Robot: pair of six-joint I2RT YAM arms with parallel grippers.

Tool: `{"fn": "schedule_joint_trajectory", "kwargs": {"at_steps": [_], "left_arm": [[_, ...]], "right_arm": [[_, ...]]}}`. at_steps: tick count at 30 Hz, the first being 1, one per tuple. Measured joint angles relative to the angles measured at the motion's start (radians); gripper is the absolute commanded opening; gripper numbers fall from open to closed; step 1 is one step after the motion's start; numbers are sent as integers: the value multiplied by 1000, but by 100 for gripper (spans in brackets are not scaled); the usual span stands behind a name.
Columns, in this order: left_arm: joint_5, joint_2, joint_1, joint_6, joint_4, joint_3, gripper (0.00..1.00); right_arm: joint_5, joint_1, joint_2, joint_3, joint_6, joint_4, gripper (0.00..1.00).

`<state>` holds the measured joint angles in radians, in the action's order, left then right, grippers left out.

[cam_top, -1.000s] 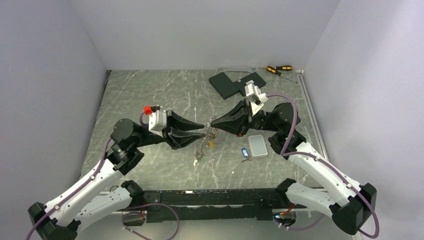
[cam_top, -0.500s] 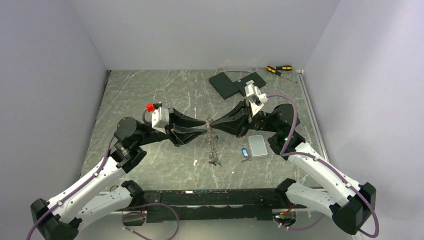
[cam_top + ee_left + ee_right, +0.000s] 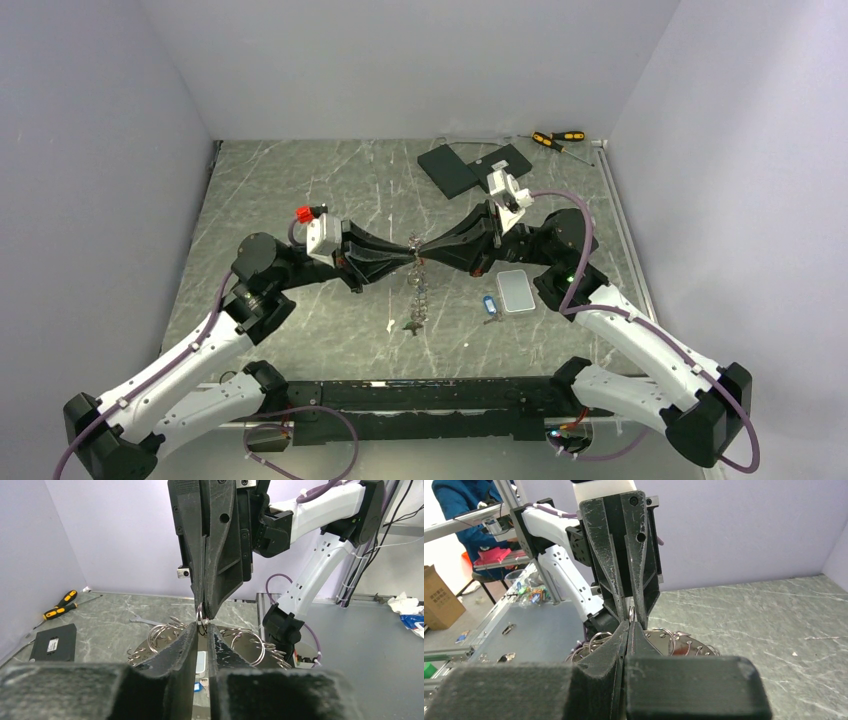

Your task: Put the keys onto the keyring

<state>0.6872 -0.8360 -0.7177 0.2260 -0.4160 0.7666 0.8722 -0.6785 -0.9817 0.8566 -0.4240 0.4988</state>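
top view: the left gripper and right gripper meet tip to tip over the middle of the table. the keyring hangs just below them. a blue key lies apart to the right.
left wrist: its fingers stand a sliver apart around the ring's top loop; whether they pinch it cannot be told.
right wrist: its jaws are pressed closed on that loop.
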Motion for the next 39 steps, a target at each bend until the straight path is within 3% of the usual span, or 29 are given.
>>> {"fn": "schedule_joint_trajectory", "kwargs": {"at_steps": [3,12,23,32,39], "left_arm": [[6,0,0,2,-4,-1,0],[20,1,0,-12,62,21,0],[16,-27,0,-174,467,169,0],[32,-99,0,-302,731,295,0],[66,-148,0,-348,842,341,0]], "right_arm": [[-1,-5,0,0,5,0,0],[-8,-11,-4,0,43,-16,0],[28,-31,-5,60,251,-299,46],[26,-35,-8,170,507,-621,45],[-12,-47,-61,260,616,-772,43]]}}
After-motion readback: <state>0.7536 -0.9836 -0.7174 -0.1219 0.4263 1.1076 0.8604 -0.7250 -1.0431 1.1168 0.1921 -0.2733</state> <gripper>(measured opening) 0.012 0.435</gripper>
